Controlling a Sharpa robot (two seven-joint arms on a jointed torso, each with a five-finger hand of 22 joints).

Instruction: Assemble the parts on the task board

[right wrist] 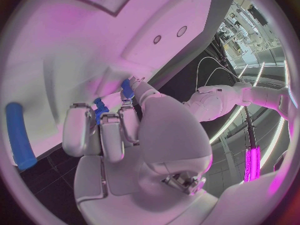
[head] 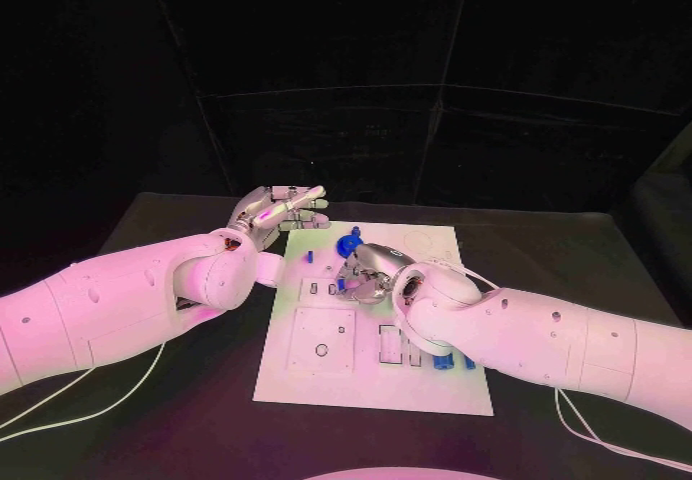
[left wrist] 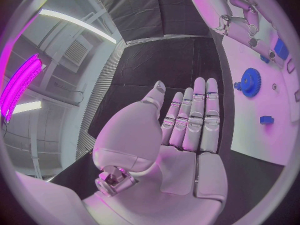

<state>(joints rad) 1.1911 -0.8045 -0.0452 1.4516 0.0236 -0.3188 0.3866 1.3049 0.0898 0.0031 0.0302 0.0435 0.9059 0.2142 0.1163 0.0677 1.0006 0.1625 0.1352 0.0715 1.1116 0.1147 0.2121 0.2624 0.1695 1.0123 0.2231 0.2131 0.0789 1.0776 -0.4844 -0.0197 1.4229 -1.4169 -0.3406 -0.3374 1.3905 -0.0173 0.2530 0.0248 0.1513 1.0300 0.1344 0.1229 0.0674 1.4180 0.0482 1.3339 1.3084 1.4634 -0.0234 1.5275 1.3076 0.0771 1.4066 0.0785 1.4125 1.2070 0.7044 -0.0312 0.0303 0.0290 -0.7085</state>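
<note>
Black table: left hand (head: pixel 277 214) flat, fingers apart; right hand (head: pixel 368 272) pinches blue part (right wrist: pixel 100 110).

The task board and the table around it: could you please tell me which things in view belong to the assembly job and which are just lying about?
Belonging to the job:
- task board
- blue gear
- small blue part
- blue bar
- blue piece at the right hand's fingers
- left hand, holding nothing

Not part of the job:
- white cables hanging from the arms
</note>
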